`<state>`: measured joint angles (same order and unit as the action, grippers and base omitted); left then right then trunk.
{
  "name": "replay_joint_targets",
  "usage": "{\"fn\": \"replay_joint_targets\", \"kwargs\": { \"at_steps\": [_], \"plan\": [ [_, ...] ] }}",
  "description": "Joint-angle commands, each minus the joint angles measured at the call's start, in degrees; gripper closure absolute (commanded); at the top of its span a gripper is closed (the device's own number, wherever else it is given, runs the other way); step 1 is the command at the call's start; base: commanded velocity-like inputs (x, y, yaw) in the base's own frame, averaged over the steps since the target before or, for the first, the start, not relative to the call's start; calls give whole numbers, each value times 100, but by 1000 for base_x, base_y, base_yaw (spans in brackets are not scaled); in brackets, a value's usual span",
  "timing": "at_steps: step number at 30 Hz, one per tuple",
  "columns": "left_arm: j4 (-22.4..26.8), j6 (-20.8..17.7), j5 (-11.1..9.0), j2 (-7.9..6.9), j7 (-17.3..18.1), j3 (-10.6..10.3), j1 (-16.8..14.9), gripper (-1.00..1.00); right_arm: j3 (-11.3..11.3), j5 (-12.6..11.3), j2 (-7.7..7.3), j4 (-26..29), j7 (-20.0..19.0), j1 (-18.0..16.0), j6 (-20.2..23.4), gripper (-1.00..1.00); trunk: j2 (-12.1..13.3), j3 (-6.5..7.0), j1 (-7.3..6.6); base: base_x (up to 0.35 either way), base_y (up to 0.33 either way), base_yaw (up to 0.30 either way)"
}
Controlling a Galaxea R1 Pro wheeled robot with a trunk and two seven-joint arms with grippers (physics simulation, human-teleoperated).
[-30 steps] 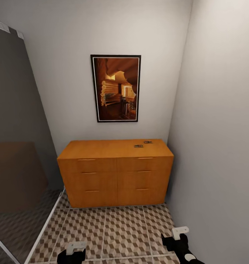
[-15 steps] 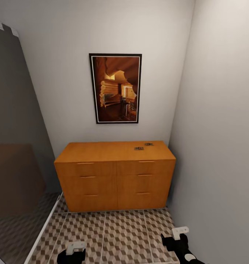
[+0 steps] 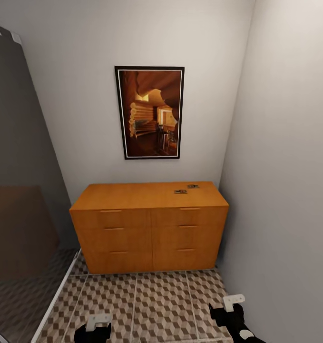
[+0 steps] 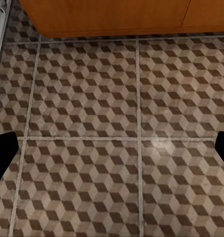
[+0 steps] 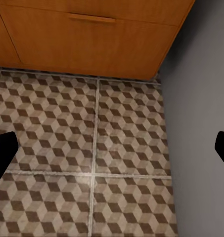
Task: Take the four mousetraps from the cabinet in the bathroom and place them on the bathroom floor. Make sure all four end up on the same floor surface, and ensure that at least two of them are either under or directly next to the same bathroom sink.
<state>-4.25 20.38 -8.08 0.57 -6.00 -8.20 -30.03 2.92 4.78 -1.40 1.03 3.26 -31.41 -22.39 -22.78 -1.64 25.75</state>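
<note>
The view has crept closer since a moment ago, the cabinet [image 3: 149,224] sitting slightly larger at frame centre. Two mousetraps [image 3: 181,191] lie near the right rear of its top, apart from each other. Left hand [image 3: 98,323] and right hand [image 3: 232,305], both released, hang low over the bathroom floor [image 3: 161,300].

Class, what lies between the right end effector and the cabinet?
Bare floor lies between the right end effector and the cabinet, in the head view.
</note>
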Motion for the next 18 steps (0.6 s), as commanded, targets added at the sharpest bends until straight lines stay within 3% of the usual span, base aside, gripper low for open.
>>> {"fn": "replay_joint_targets", "kwargs": {
  "at_steps": [1, 18],
  "plan": [
    [-25, 39, -54, 4, -7, -50, -12, -100, 24, 49, -1, -6, 34, -8, -11, -100, -14, -21, 4, 0, 0, 0],
    [-24, 37, -54, 4, -7, -50, -12, -100, 21, 58, -84, -6, 27, 57, -11, -100, -14, -73, 4, 0, 0, 0]
  ]
}}
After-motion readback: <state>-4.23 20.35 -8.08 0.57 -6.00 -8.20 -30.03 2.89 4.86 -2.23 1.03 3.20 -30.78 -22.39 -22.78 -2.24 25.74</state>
